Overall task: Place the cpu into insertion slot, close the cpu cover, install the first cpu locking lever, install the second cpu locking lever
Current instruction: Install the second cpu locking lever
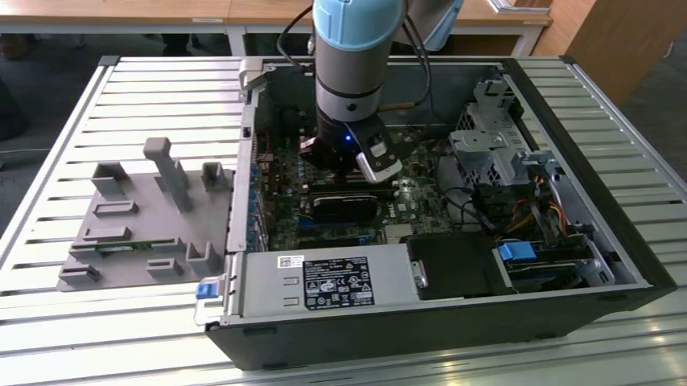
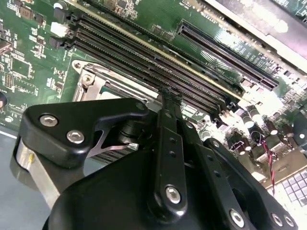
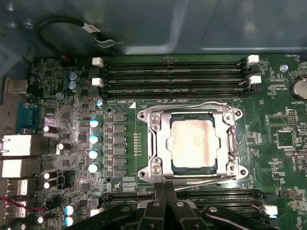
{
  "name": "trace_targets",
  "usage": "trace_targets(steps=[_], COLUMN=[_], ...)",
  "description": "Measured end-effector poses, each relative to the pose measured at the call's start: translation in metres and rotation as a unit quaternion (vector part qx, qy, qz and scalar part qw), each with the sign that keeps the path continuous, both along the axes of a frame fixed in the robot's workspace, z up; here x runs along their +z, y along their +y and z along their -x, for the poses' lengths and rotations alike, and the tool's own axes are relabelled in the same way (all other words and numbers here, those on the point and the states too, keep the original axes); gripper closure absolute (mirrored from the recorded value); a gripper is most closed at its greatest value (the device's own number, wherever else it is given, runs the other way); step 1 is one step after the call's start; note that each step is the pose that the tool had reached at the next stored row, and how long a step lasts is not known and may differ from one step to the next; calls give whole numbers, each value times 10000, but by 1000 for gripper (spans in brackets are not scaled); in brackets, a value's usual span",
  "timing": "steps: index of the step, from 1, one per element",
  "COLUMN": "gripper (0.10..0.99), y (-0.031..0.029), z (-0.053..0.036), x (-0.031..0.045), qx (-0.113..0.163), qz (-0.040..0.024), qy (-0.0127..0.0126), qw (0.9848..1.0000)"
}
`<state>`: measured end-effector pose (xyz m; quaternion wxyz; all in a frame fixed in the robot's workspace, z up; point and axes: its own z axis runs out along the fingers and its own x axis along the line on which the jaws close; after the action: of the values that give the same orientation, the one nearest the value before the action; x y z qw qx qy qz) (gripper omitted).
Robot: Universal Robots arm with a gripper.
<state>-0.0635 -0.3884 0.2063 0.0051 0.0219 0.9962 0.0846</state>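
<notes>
The cpu [image 3: 194, 143], a dull silver-tan square, lies in the insertion slot [image 3: 193, 169] on the green board. The silver cpu cover [image 3: 157, 143] lies flat around it, framing the chip in its window. One thin wire lever [image 3: 187, 103] runs along the socket's side towards the memory slots; another [image 3: 206, 180] runs along the opposite side. My gripper [image 3: 165, 188] is shut with nothing between its fingers, its tip close beside that second lever's end. In the second wrist view the gripper [image 2: 169, 93] hides most of the socket [image 2: 96, 79]. In the exterior view the gripper [image 1: 346, 175] hangs inside the open computer case.
Long black memory slots [image 3: 172, 76] run beside the socket, with a second bank [image 3: 220, 194] by my fingers. A row of capacitors [image 3: 94, 146] and a looped cable [image 3: 67, 24] stand nearby. The power supply [image 1: 322, 281], drive cage [image 1: 488, 153] and a grey fixture [image 1: 140, 217] surround the work area.
</notes>
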Motion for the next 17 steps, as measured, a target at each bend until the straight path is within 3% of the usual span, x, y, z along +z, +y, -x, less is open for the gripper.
trace_targets(steps=[3, 8, 17], gripper=[980, 980, 980], y=[-30, -92, -94], z=[10, 62, 102], x=[-5, -8, -74], qx=[0, 0, 1], qz=[-85, -174, -271], qy=[-1, -1, 0], qw=[10000, 9998, 9996])
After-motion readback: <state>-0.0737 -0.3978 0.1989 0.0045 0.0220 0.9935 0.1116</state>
